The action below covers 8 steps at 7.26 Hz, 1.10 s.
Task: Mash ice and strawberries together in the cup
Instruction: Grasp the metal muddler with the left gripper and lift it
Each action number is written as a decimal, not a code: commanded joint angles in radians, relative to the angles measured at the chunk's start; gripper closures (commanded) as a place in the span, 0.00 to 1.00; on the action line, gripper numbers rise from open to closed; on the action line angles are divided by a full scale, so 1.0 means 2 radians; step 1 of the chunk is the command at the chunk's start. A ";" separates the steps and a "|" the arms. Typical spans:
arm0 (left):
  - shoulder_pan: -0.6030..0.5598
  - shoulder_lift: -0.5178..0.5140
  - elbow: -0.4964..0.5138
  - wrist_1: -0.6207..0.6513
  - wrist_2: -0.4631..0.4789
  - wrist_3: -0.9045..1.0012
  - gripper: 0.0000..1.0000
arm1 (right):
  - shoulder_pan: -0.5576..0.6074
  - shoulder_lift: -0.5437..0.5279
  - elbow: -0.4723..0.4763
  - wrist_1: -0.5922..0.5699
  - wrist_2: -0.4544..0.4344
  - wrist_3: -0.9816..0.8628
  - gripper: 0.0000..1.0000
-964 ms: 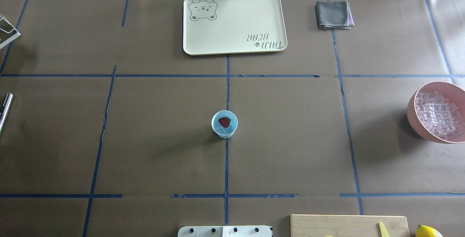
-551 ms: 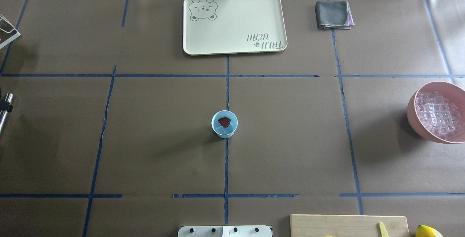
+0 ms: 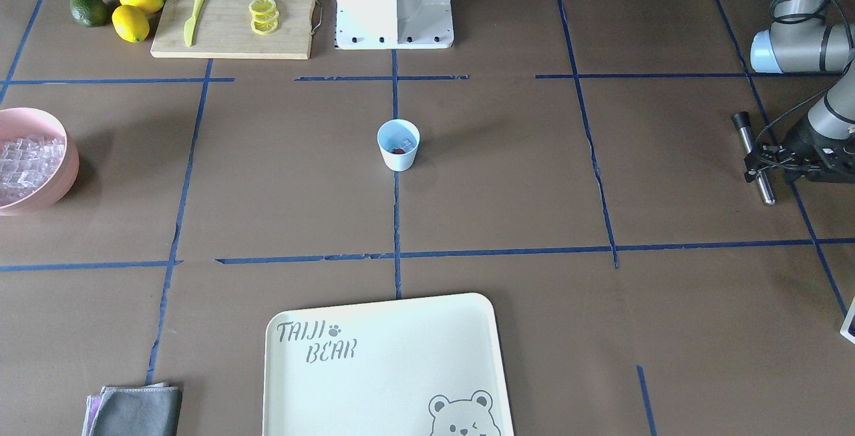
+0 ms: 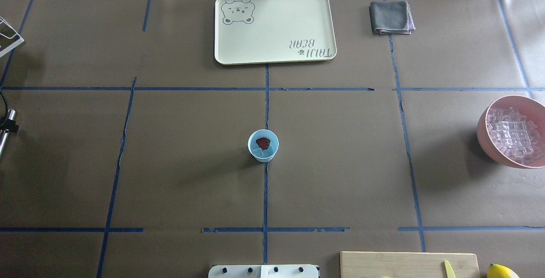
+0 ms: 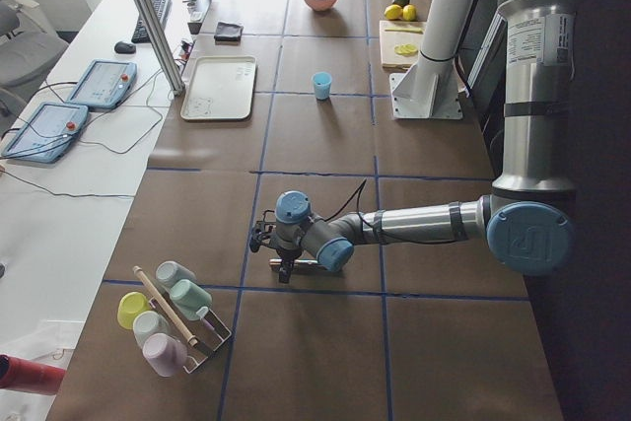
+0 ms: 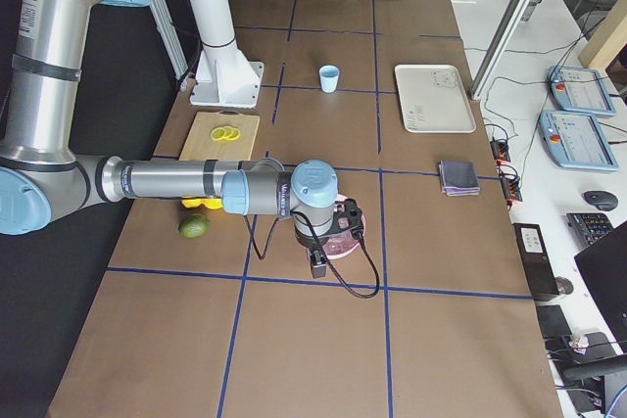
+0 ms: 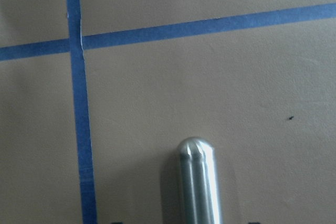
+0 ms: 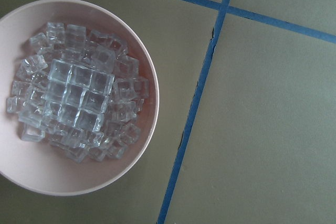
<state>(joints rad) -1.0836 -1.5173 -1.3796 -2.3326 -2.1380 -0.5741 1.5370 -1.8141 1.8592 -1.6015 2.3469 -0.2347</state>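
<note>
Bright, even light covers the table [image 4: 340, 163]; the cup [image 4: 263, 145] casts a faint, soft shadow toward the robot's left. In the left-side view glare whitens the surface beyond the cup; the metal rod [image 7: 198, 182] gleams, slightly soft.

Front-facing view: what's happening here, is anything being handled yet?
The left gripper sits around a metal rod lying far out on the robot's left; whether it grips it is unclear. The right gripper hangs over the pink bowl of ice cubes. The cup stands untouched in the middle, with a strawberry and ice inside; no mashing yet.
</note>
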 commanded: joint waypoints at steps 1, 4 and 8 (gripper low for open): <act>0.000 -0.004 0.002 0.000 0.000 0.000 0.83 | 0.000 -0.002 0.001 0.001 0.000 0.000 0.00; 0.000 -0.005 -0.007 0.000 -0.006 -0.001 1.00 | 0.000 -0.002 0.002 0.000 0.000 0.000 0.00; -0.003 -0.053 -0.102 -0.028 -0.002 0.067 1.00 | 0.000 -0.002 0.002 0.000 0.000 0.000 0.00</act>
<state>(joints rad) -1.0857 -1.5734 -1.5420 -2.3523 -2.1394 -0.5147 1.5370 -1.8178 1.8627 -1.6015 2.3470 -0.2347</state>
